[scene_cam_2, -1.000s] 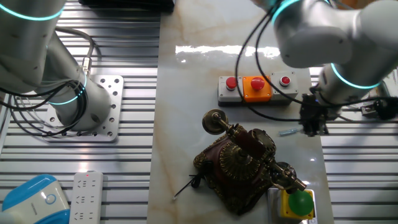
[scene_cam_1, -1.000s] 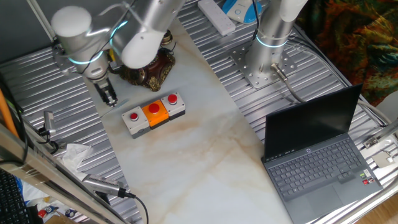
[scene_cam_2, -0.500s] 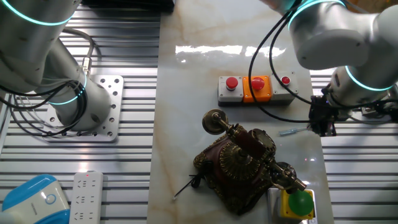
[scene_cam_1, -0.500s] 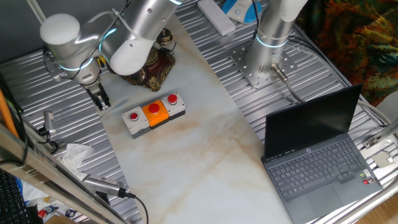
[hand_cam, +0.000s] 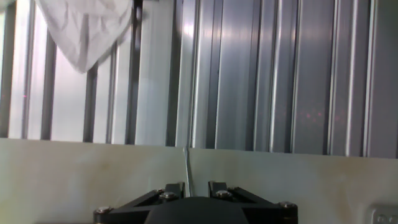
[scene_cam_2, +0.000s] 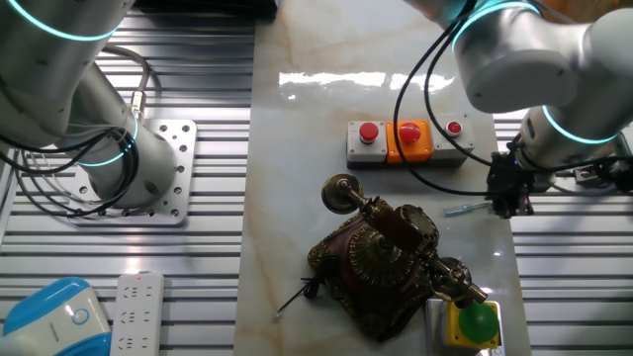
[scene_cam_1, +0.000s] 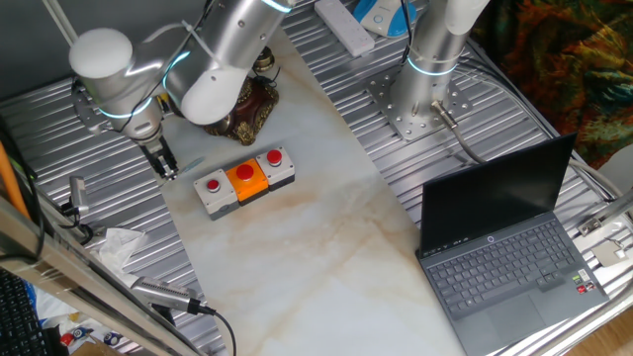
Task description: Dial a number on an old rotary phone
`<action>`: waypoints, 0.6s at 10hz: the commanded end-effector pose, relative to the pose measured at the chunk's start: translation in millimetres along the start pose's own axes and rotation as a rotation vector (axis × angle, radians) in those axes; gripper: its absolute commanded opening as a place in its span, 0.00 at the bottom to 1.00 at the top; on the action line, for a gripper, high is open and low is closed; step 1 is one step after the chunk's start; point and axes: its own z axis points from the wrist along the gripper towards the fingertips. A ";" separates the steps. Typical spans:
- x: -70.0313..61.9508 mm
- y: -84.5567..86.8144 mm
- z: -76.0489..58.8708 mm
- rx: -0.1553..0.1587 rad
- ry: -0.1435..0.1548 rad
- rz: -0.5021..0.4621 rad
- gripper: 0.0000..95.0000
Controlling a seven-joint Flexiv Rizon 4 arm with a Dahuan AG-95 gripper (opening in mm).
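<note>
A: Where does the phone (scene_cam_2: 386, 259) sit?

B: In the other fixed view it fills the lower middle of the frame, on the pale marble board (scene_cam_2: 297, 138), with the handset lying in its cradle and the round dial facing up. In the one fixed view it is at upper left, mostly hidden behind the arm. The button box (scene_cam_2: 407, 141) lies just above it in the other fixed view, apart from it.

A: And the gripper (scene_cam_2: 504, 193)?

B: At the right edge of the board, well apart from the phone, beside a thin blue-tipped stick (scene_cam_2: 465, 209) lying on the marble. The hand view shows that stick (hand_cam: 187, 171) running up between the fingers (hand_cam: 168, 188). The jaws look nearly together, but I cannot tell whether they pinch it.

A: How would the phone handle?

B: It looks small and ornate, so probably light enough to slide or turn if pushed sideways. The trim and handset seem delicate. I would leave the body alone, press a slim tip into one finger hole of the dial, and sweep gently round.
</note>
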 end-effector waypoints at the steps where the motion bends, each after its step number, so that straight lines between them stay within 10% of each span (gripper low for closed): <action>1: 1.0 0.2 1.6 -0.001 -0.002 0.000 0.20; 6: 0.3 1.7 5.8 0.000 0.003 -0.001 0.20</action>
